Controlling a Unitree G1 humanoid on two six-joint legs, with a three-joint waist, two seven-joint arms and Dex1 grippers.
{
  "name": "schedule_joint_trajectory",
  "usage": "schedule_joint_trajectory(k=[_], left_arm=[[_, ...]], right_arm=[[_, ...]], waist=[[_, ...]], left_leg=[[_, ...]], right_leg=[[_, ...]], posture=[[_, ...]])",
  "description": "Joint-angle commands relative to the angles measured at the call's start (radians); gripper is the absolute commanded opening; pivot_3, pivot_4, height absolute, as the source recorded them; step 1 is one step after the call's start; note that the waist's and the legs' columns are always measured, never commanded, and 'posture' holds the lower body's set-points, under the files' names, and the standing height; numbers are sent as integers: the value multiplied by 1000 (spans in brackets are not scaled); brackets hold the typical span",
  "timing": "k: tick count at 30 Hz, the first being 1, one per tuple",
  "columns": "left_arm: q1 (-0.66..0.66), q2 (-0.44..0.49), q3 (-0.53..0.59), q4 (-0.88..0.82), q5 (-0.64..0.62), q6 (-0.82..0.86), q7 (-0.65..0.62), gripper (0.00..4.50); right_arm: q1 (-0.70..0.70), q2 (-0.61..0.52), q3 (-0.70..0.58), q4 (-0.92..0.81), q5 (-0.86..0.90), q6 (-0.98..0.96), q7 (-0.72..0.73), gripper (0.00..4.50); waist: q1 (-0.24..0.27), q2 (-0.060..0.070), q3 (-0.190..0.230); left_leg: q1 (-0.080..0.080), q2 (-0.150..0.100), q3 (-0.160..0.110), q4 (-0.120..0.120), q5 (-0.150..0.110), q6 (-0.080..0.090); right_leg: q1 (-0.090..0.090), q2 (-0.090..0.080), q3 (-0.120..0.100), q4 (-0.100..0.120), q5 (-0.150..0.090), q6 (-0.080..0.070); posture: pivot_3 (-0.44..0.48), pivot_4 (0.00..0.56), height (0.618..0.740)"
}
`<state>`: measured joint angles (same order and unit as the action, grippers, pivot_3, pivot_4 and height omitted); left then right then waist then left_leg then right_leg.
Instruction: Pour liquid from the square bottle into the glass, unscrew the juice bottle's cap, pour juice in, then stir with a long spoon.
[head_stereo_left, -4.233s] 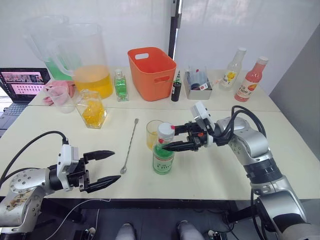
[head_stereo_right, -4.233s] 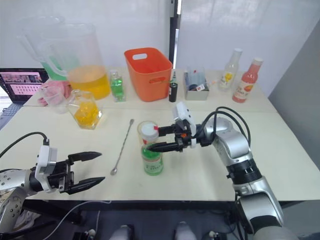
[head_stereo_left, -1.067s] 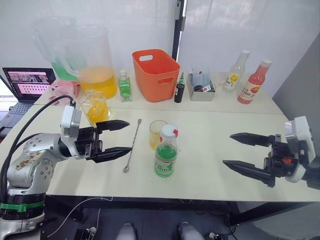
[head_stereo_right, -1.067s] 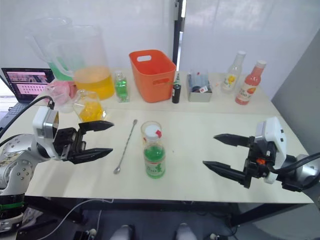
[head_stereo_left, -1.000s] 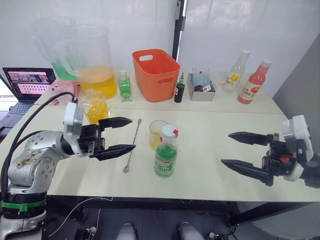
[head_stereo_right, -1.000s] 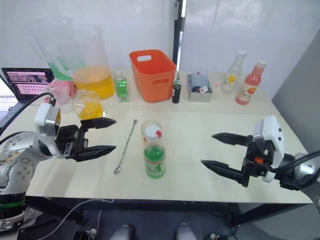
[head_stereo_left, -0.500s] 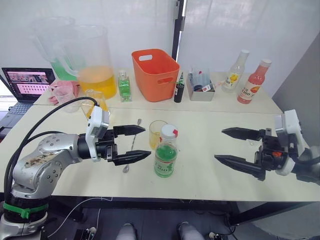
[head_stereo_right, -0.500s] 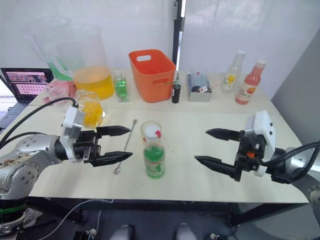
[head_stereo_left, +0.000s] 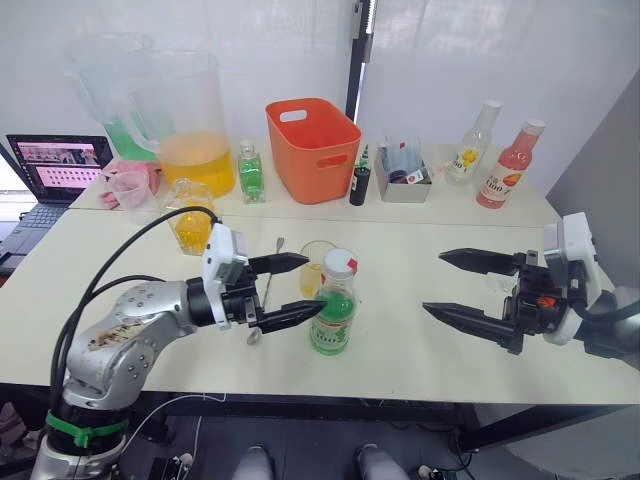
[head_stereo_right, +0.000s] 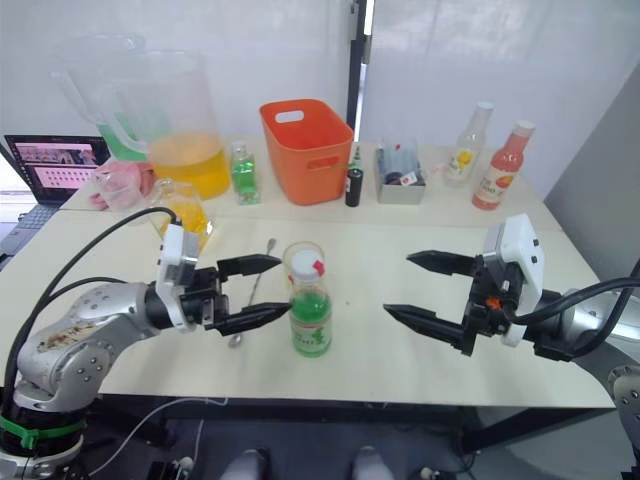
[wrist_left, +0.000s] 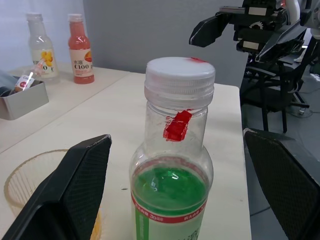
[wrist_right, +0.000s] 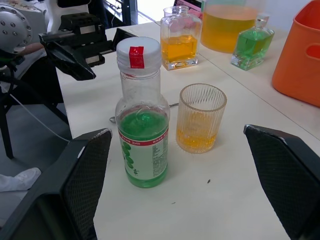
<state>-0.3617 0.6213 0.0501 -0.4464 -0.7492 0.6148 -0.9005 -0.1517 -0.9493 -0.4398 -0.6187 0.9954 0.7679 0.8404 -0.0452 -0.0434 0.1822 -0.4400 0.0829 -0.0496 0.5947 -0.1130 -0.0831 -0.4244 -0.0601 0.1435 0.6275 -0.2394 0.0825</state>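
While juice bottle (head_stereo_left: 332, 308) stands capped, left gripper (head_stereo_left: 300, 288), right gripper (head_stereo_left: 445, 284) both wide.

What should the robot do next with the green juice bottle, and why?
Probably ease the left gripper forward and close it around the juice bottle. The glass already holds yellow liquid, the bottle's white cap is still on, and the open fingers sit just short of the bottle. The right gripper waits open, apart from it.
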Motion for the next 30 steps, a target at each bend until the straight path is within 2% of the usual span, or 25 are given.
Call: schedule_joint_trajectory(k=[1,10,16,21,30], left_arm=[[-33,-22,-27,-37,12,-18,26,4500],[-90,-83,-97,9,60,-41,21,4500],[-111,-89,-113,43,67,-50,-7,4500],[-131,-84,-120,70,72,-54,-40,3011],[-174,-79,-151,108,106,-65,-92,3011]], right_arm=[[-2,-3,-27,-22,6,-22,-11,4477],[12,1,-33,-40,9,-28,-28,4477],[20,-2,-48,-50,13,-28,-33,4477],[32,-1,-62,-66,25,-26,-44,4500],[58,5,-80,-86,28,-31,-63,4500]], waist=[[0,0,0],[-1,0,0],[0,0,0],[0,0,0],[0,0,0]], left_leg=[[0,0,0,0,0,0],[0,0,0,1,0,0],[0,0,0,1,0,0],[0,0,0,1,0,0],[0,0,-1,2,0,0]], right_leg=[[0,0,0,0,0,0],[0,0,0,0,0,0],[0,0,0,0,0,0],[1,0,0,0,0,0],[1,0,0,0,0,0]], posture=[[0,150,740],[0,150,740],[0,150,740],[0,150,740],[0,150,740]])
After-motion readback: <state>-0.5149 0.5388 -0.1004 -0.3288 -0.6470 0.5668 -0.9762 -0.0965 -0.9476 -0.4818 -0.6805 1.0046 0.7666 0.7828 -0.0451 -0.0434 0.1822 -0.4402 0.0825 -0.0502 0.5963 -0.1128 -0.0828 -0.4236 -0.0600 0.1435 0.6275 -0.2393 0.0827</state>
